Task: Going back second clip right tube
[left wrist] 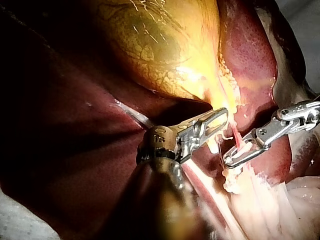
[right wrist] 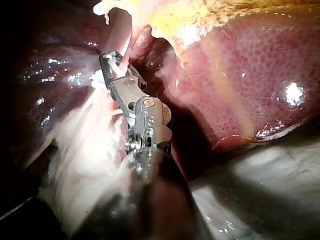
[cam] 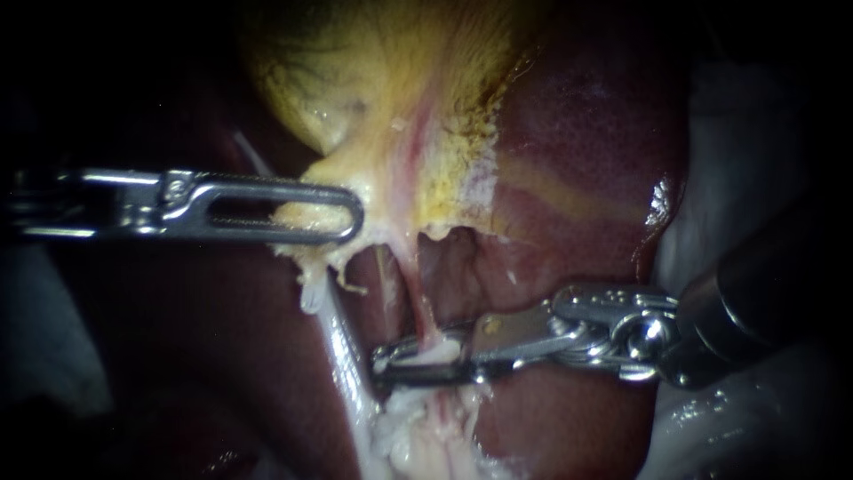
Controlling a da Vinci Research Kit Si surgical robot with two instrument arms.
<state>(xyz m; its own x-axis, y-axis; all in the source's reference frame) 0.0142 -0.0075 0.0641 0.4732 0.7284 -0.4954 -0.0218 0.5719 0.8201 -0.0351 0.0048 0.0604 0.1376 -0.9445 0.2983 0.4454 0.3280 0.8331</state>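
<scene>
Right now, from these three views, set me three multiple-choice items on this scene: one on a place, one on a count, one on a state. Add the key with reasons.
1. Where is the tip of the right instrument?
A. on the body of the gallbladder
B. at the tube below the gallbladder
C. on the bare liver, away from any tube

2. How many instruments show in the endoscope view?
A. one
B. two
C. three

3. How do the jaws of the left instrument stand?
A. shut on the gallbladder's lower edge
B. wide open over the liver
C. out of view

Key:
1 B: its tip sits at the pink tube.
2 B: one shaft enters from each side.
3 A: the jaws pinch yellow tissue between them.
</scene>
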